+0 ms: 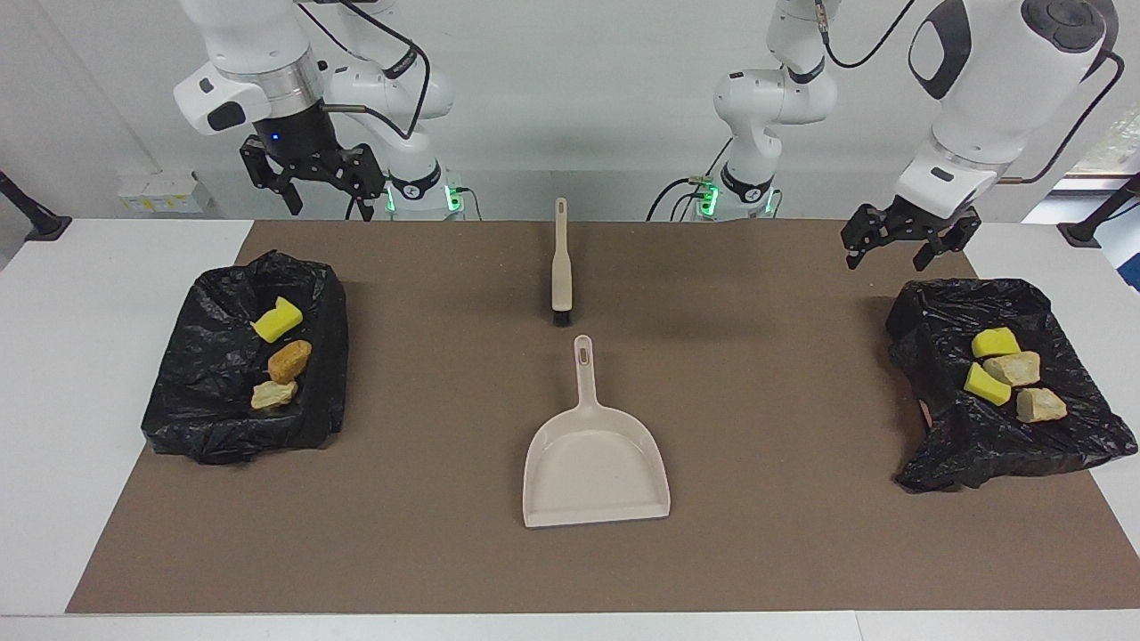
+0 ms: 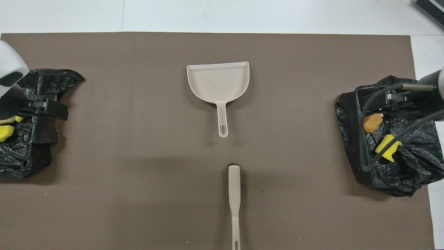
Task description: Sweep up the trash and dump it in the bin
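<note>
2 bins (image 1: pixel 245 356) hold 7 trash lumps (image 1: pixel 289 361); left gripper (image 1: pixel 901 239) and right gripper (image 1: pixel 312 178) hang apart, empty.

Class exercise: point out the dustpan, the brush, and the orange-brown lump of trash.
dustpan (image 1: pixel 595 463), facing view, flat floor of the pan.
brush (image 1: pixel 561 267), facing view, middle of its beige handle.
orange-brown lump (image 1: pixel 289 361), facing view, its top surface.

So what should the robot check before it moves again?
1. Brush free to grab, lying nearer the robots than the dustpan: ok.
2. Dustpan flat and nothing in it: ok.
3. Left gripper open, holding nothing, up over the mat's edge: ok.
4. Right gripper open, holding nothing, raised: ok.
5. Trash all in the two black bags: ok.
</note>
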Robot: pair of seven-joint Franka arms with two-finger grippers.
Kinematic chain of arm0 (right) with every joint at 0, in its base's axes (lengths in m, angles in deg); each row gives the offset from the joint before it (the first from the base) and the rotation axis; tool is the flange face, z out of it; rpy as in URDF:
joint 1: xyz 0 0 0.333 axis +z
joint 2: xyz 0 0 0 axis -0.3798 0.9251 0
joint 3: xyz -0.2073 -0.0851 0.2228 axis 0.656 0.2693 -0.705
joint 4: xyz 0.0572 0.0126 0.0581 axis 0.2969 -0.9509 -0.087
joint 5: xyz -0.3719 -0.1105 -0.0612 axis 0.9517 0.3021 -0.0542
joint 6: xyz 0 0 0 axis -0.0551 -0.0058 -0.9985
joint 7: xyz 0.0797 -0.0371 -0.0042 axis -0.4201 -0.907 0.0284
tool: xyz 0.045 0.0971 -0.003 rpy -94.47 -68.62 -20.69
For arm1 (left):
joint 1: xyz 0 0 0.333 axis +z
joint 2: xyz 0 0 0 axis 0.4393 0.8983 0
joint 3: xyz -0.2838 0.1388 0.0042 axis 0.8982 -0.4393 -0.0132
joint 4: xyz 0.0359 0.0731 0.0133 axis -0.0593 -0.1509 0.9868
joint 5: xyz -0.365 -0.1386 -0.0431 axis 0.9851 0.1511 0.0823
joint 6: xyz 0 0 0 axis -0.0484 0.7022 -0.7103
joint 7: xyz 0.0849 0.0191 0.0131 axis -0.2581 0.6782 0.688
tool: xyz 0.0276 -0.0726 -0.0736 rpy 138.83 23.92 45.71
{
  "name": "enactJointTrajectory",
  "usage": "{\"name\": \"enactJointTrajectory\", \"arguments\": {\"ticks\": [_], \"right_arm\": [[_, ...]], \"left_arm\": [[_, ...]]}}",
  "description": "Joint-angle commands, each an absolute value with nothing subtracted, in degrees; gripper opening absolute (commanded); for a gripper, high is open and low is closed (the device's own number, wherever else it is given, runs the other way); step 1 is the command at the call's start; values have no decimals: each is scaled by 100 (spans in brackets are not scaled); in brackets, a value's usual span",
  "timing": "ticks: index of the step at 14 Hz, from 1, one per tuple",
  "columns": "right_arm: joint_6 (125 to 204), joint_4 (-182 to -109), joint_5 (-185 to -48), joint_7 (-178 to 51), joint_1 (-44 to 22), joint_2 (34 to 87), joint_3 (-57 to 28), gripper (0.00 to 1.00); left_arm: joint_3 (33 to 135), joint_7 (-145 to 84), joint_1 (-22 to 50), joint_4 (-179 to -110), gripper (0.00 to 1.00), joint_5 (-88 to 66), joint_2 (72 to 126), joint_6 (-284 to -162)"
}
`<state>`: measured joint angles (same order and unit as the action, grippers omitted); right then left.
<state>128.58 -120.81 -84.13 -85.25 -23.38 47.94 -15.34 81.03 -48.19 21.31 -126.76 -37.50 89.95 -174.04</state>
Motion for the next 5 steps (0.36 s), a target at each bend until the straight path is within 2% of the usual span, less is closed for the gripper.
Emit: {"name": "enactJointTrajectory", "arguments": {"ticks": [1,5], "right_arm": [[12855,-12217,-8415,-8450,-2390,4675,-1566,100],[12846,-12235,-8415,-8441,-2381,4657,-1566,100]], "left_arm": [[8132,-4886,2219,-12694,100,-3571,8889,-17252],[8114,-5008,2219,-12430,100,-3543,8933,-17093]]}}
